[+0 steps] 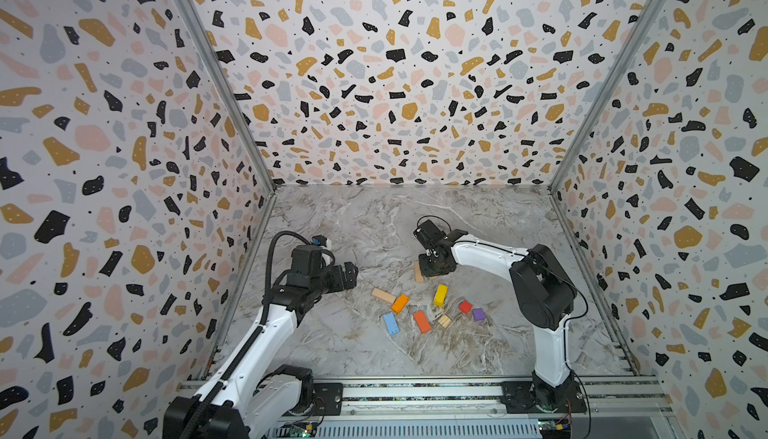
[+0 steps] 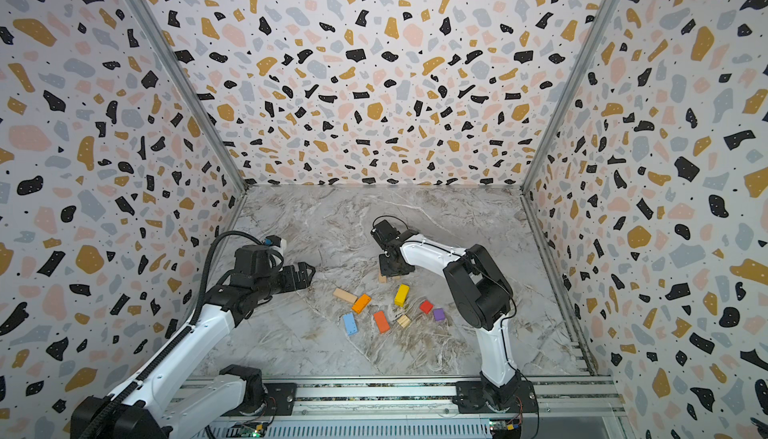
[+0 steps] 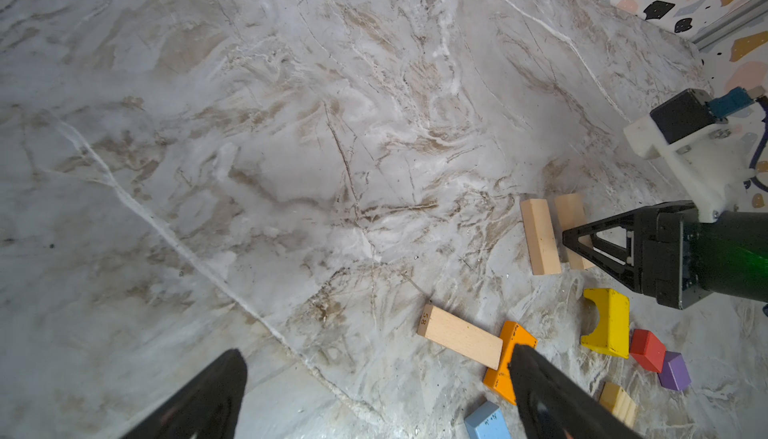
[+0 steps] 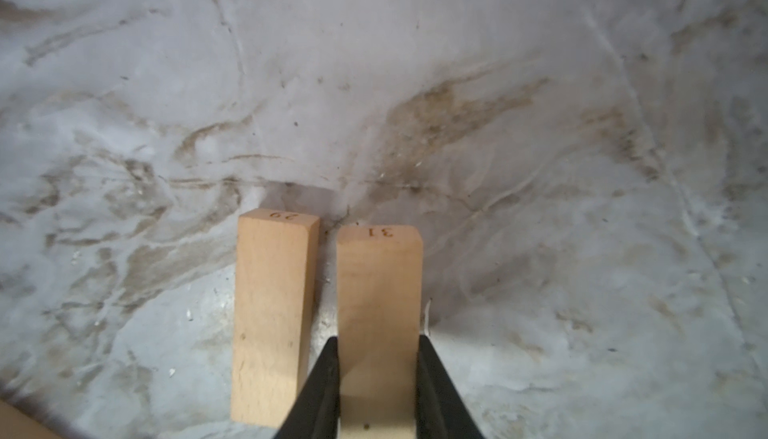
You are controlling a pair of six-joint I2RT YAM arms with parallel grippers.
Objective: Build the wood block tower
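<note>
My right gripper (image 4: 377,339) is opening around a tan wood block marked 31 (image 4: 376,291). This block lies parallel to a second tan block marked 29 (image 4: 272,316), a narrow gap between them, at or just above the marble table. In a top view the right gripper (image 1: 432,268) covers most of the pair (image 1: 418,271). My left gripper (image 3: 376,354) hangs open and empty, left of the loose blocks in a top view (image 1: 353,273). No stacked tower is in view.
Loose on the table nearer the front lie a tan oblong (image 1: 383,295), two orange blocks (image 1: 400,303) (image 1: 422,321), a yellow arch block (image 1: 440,295), a blue oblong (image 1: 390,323), a tan cube (image 1: 444,320), a red cube (image 1: 465,306) and a purple cube (image 1: 478,314). Patterned walls enclose three sides.
</note>
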